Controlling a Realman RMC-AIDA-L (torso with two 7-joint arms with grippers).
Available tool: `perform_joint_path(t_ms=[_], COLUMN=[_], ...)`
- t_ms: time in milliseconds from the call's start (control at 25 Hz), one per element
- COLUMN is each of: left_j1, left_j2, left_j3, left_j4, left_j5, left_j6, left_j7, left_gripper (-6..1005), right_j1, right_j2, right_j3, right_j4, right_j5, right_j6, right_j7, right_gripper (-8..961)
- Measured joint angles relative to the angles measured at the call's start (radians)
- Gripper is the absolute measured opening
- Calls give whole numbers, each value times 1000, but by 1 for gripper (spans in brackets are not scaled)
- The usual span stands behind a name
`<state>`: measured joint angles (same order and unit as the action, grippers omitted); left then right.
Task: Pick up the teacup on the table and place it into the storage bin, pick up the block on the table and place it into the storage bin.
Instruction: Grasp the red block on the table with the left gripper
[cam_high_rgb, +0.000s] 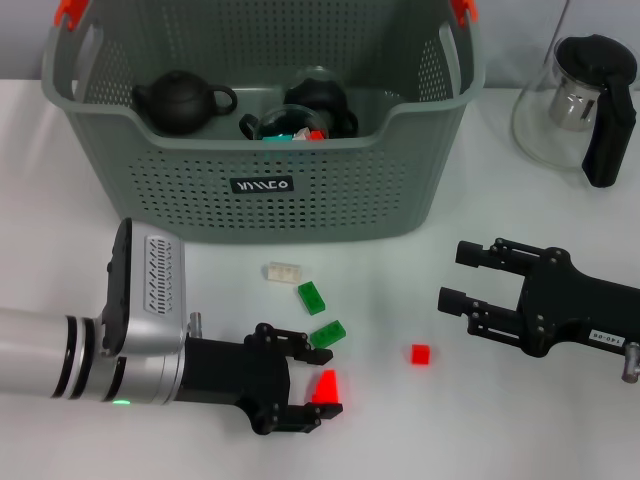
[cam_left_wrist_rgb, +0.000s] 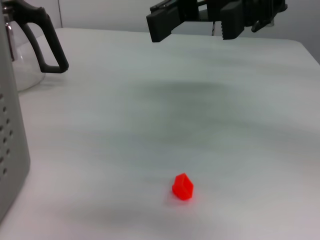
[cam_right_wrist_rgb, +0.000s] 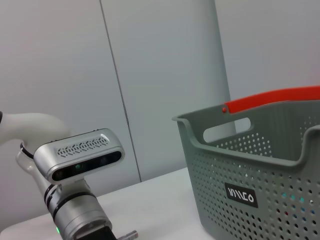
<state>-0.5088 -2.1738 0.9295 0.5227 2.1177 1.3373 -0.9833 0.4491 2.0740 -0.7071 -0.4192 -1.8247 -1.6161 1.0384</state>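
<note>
The grey-green storage bin (cam_high_rgb: 262, 185) stands at the back centre, and its wall also shows in the right wrist view (cam_right_wrist_rgb: 260, 170). Inside it, what looks like a clear glass teacup (cam_high_rgb: 283, 124) lies between two dark teapots. Several blocks lie in front of the bin: a cream one (cam_high_rgb: 283, 271), two green ones (cam_high_rgb: 311, 297) (cam_high_rgb: 327, 333), a small red one (cam_high_rgb: 420, 353) (cam_left_wrist_rgb: 182, 186) and a red wedge (cam_high_rgb: 326, 387). My left gripper (cam_high_rgb: 312, 380) is low on the table and open, its fingers either side of the red wedge. My right gripper (cam_high_rgb: 456, 276) (cam_left_wrist_rgb: 200, 20) hovers open and empty at the right.
A glass pot with a black handle (cam_high_rgb: 580, 105) (cam_left_wrist_rgb: 30, 47) stands at the back right. The bin holds a black teapot (cam_high_rgb: 180, 100) and a second dark teapot (cam_high_rgb: 320, 100). The left arm's silver wrist camera (cam_right_wrist_rgb: 82, 155) appears in the right wrist view.
</note>
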Motion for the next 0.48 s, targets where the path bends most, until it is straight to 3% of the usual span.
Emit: perform_joint_path(t_ms=[480], left_j1=[-1], left_j2=[0], left_j3=[0], left_j4=[-11], left_j5=[1], left_j6=[-11], left_j7=[3], left_gripper=[502], right_j1=[-1], right_j2=[0], right_j3=[0], right_j4=[4], right_j5=[-3], right_j6=[-1], right_j7=[0], right_gripper=[683])
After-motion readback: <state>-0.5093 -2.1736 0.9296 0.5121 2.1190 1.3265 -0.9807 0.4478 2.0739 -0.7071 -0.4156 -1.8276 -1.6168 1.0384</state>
